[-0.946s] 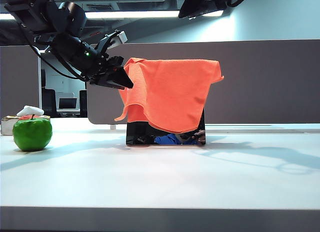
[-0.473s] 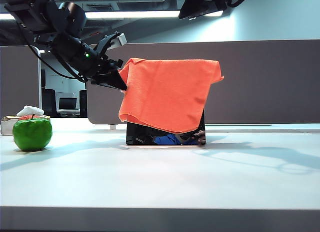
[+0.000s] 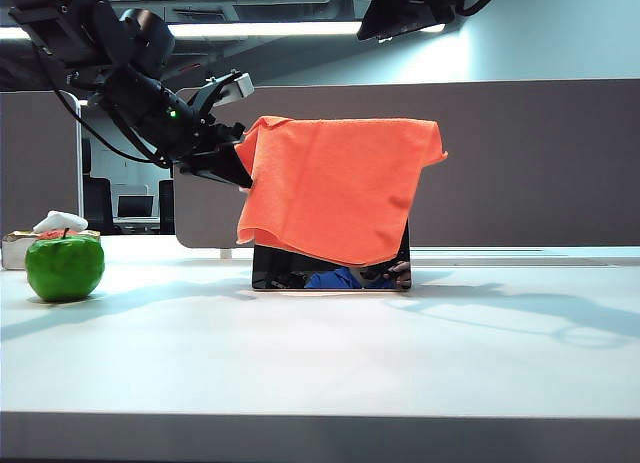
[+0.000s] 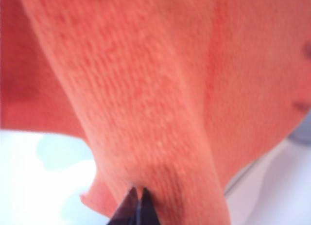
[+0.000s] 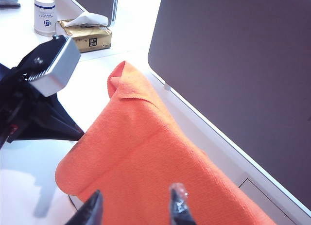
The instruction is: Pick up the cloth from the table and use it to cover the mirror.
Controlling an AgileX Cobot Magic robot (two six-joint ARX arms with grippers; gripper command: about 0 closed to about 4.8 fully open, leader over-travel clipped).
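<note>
The orange cloth point(image 3: 340, 183) hangs over the upright dark mirror point(image 3: 330, 273), leaving only the mirror's bottom strip bare above the white table point(image 3: 320, 363). My left gripper point(image 3: 243, 173) sits at the cloth's left edge, about halfway up the mirror. In the left wrist view the left gripper point(image 4: 138, 193) is shut, with a pucker of cloth point(image 4: 160, 113) pinched at its tips. My right gripper point(image 5: 137, 200) hovers open above the cloth point(image 5: 155, 171), nothing between its fingers. In the exterior view the right arm point(image 3: 400, 11) is high up, above the mirror's top.
A green apple point(image 3: 65, 266) stands at the left of the table, with a tissue box point(image 3: 15, 248) behind it. A grey desk partition point(image 3: 530, 163) runs behind the mirror. The right wrist view also shows a paper cup point(image 5: 44, 14) beside the tissue box point(image 5: 90, 38).
The left gripper has closed on the cloth's left edge and tilted slightly. The loose left flap that hung outwards has drawn in against the mirror. The right arm has stayed still.
</note>
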